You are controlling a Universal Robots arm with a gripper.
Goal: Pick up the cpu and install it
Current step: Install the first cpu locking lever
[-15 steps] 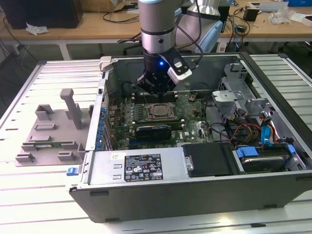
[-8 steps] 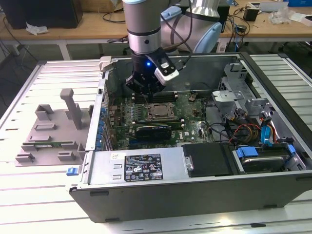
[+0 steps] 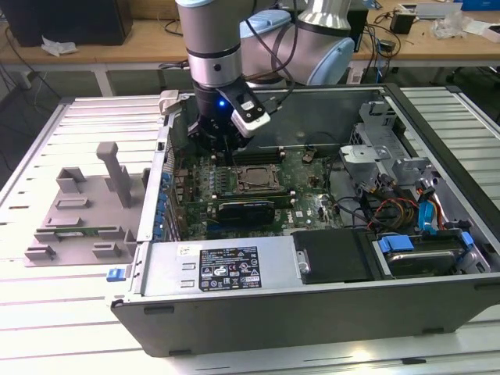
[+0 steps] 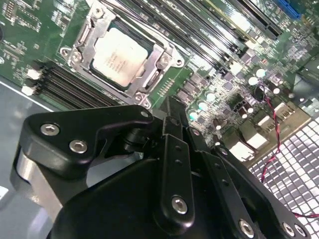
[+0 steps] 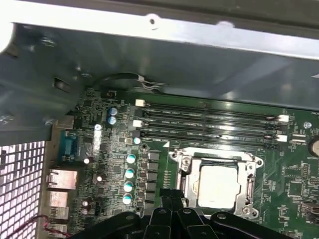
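- A grey plastic holder (image 3: 82,209) with little posts lies flat on the table (image 3: 47,312), off toward the exterior view's left of the computer case (image 3: 312,312).
- The computer case lies on its side with its cover off, so the green board (image 3: 305,187) inside is open to see.
- The robot arm (image 3: 215,47) comes down from above into the case, over the part of the board nearer the exterior view's left.
- The gripper (image 3: 219,144) hangs just above the board, close beside the socket frame (image 3: 256,180).
- The black fingers (image 5: 172,204) press close together at their tips in the first wrist view, so the jaws look clenched with nothing between them.
- The cpu (image 4: 119,55) sits flat inside the metal socket frame (image 4: 122,57), its pale silver top facing up. In the first wrist view the cpu (image 5: 219,185) lies just past the fingertips, not touching them.
- Long black memory slots (image 5: 209,124) run side by side next to the socket frame.
- A long black card (image 3: 246,209) lies on the board, near the socket frame.
- Blue, red and yellow cables (image 3: 406,211) bunch up in the case, far from the socket frame toward the exterior view's right.
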